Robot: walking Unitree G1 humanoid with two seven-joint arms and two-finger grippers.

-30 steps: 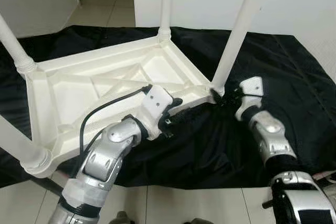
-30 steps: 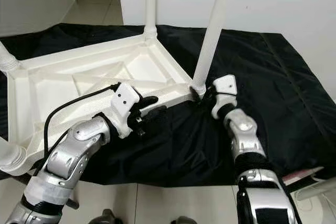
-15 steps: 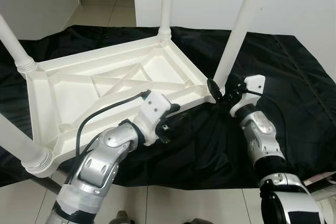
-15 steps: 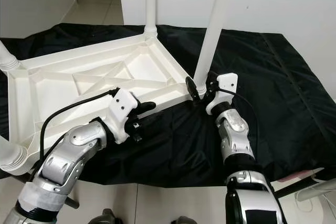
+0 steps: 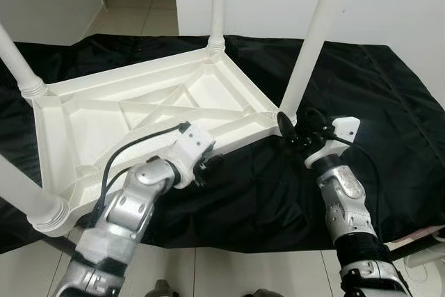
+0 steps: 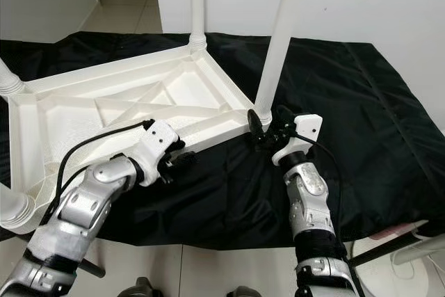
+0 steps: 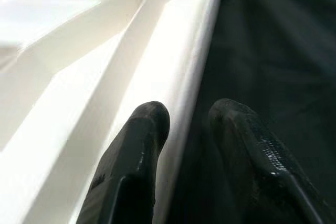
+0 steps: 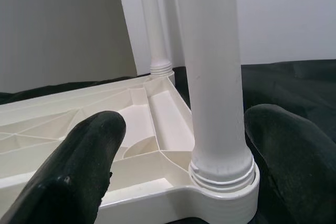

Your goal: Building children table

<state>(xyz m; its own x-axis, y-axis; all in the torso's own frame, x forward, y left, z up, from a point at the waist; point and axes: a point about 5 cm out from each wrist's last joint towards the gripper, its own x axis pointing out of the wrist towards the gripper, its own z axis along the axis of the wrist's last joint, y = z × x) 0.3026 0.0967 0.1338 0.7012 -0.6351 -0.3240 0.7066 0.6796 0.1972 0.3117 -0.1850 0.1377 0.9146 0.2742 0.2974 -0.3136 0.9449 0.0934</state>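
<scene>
Since a second ago: left gripper (image 5: 208, 165) pulled back along tabletop (image 5: 90, 126) edge toward the robot, right gripper (image 5: 295, 124) swung from beside leg (image 5: 306, 53) base to facing it, fingers spread wider. Now sits with left fingers (image 7: 137, 145) slightly apart, straddling the near rim of the upside-down white tabletop, one finger over the inside, the other over black cloth (image 5: 389, 102); contact with rim not clear. Right fingers (image 8: 84, 156) wide apart, one either side of the near-right leg just above its threaded collar, not visibly touching. Tabletop lies inverted on the cloth, ribbed underside up, tilted with far-right corner toward wall. Four white legs stand up from corners: near-right one between right fingers, far leg (image 5: 217, 5) at back corner, left leg (image 5: 17, 60) at left corner, near-left leg (image 5: 24, 196) at front-left socket. Black cable (image 5: 132, 147) loops from left wrist over the tabletop rim. Cloth spread over a raised table above pale tile floor (image 5: 229, 269), wrinkled under both arms. Both silver forearms reach forward from the bottom of the head views.
</scene>
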